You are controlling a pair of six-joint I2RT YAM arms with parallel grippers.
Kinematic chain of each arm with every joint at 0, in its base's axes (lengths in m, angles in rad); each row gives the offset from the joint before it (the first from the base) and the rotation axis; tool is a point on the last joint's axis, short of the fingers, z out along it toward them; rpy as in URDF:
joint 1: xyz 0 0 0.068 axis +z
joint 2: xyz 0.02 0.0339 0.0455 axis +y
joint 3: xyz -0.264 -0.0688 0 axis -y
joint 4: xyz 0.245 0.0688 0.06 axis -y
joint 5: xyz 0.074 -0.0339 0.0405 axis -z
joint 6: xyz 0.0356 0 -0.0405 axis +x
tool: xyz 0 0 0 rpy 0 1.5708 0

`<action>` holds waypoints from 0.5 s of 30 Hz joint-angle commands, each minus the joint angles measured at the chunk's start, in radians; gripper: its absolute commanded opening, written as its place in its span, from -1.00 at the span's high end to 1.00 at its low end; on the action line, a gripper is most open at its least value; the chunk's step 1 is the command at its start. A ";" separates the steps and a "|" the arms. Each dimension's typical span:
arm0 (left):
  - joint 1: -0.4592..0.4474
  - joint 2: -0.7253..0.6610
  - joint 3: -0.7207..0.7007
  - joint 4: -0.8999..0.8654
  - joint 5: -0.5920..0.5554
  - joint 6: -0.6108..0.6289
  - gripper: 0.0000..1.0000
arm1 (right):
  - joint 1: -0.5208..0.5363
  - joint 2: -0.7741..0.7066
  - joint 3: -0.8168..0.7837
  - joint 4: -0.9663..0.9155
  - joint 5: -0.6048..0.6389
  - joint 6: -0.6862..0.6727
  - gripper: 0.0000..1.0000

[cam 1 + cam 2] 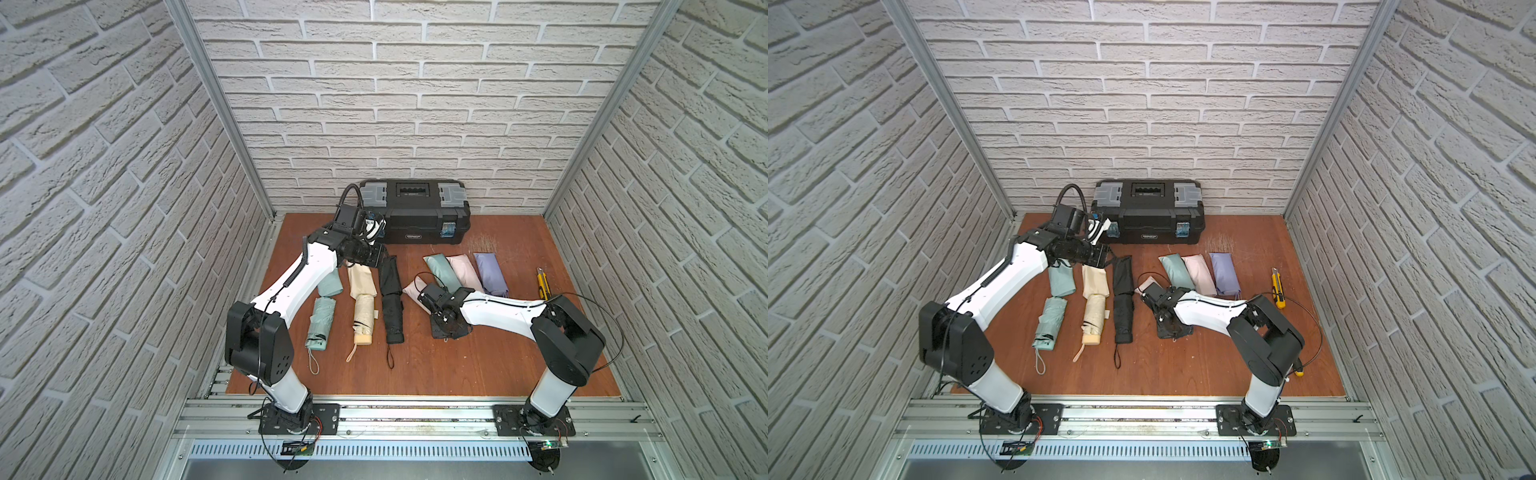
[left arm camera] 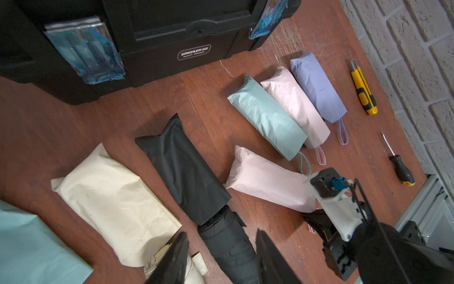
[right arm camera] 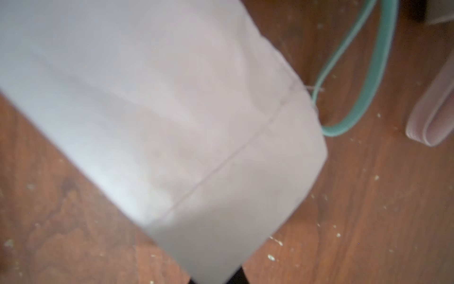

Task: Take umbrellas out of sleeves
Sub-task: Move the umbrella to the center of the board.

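Pinching pink sleeve (image 2: 265,183) end: right tool (image 2: 313,218).

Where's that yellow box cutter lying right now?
In both top views the yellow box cutter lies on the table, on the robot's right side, just right of the lavender sleeve.

Right wrist view: the pale pink fabric sleeve (image 3: 172,118) is blurred, cropped at three edges, and covers the right gripper (image 3: 218,279); its closed jaws pinch the sleeve's end. Left wrist view: the black plastic toolbox (image 2: 172,37) is cropped.
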 commanded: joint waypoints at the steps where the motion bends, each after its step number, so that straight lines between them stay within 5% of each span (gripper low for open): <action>1: -0.039 0.016 0.018 -0.007 -0.012 0.019 0.07 | -0.002 -0.083 -0.047 -0.056 0.045 0.033 0.94; 15: -0.166 0.165 0.012 0.059 0.052 -0.131 0.07 | -0.003 -0.315 -0.308 0.040 -0.031 0.057 0.95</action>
